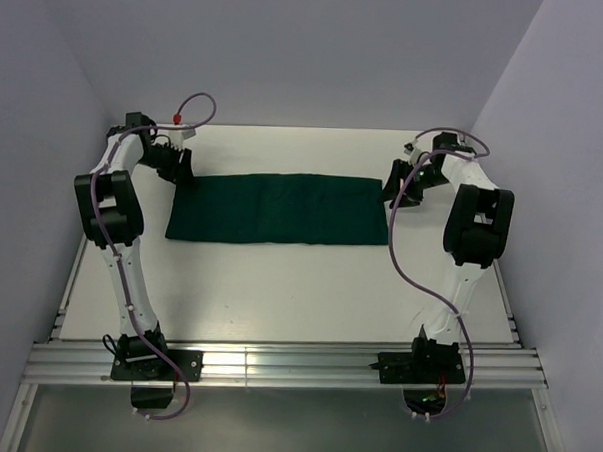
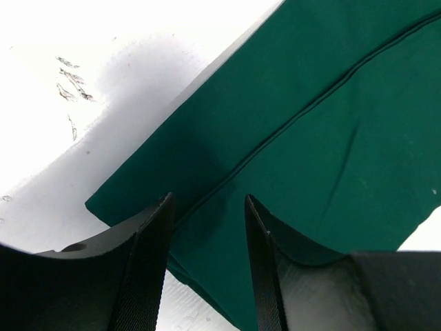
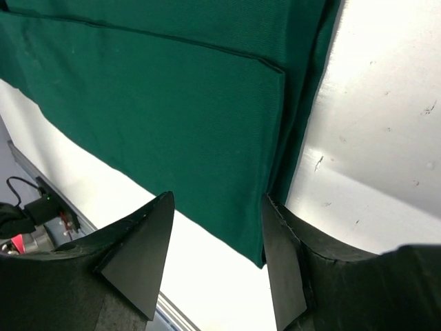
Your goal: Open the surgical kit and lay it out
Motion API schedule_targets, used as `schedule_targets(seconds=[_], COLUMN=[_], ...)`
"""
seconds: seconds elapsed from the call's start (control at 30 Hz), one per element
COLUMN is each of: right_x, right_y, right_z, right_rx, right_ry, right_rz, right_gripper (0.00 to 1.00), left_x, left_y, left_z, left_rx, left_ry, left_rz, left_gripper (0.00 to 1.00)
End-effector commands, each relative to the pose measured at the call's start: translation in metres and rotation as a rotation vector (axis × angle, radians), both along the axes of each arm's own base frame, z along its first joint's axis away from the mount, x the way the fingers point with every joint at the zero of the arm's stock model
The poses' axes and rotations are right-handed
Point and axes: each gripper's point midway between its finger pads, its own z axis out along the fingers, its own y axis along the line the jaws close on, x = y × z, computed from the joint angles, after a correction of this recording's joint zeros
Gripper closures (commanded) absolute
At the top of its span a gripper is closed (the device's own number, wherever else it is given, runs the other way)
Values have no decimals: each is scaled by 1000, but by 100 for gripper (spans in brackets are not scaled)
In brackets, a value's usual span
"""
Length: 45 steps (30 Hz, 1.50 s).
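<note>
With left fingers (image 2: pixel 146 265) and right fingers (image 3: pixel 141 255) parted, empty, at ends of folded dark green cloth wrap (image 1: pixel 278 208) — risks pinching all layers, dragging everything.

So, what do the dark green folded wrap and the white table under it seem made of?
The dark green folded wrap looks like matte woven cloth: soft creases, layered folded edges, no shine. The white table looks like a hard, smooth board, painted or laminated, I cannot tell which; it is faintly glossy with small scratches.
</note>
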Motion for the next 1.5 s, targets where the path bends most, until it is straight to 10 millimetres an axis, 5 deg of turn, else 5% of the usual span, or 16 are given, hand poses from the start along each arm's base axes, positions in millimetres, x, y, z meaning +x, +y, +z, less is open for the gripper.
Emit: schedule_targets(seconds=[0.0,0.4,0.53,0.9,1.13,1.47], right_x=[9,12,12,23,32,40], right_y=[-1,2,2,4,7,12], right_z=[26,31,33,41,42,50], right_rx=[14,36,35,45,27,-12], right_ry=[-66,-76,-83,-115,-141,-190], right_rz=[19,32,38,50,71,113], right_gripper=[39,37,37,37,40,41], left_x=[6,8,2,-31,-35,-68], left_y=[1,11,13,3,2,-11], left_z=[2,-12,-13,28,53,95], left_rx=[5,39,34,-11,13,47], left_ry=[-51,-37,-15,-37,-126,-269], left_rz=[-25,16,-6,-110,-146,-292], left_gripper=[50,47,58,99,100,100])
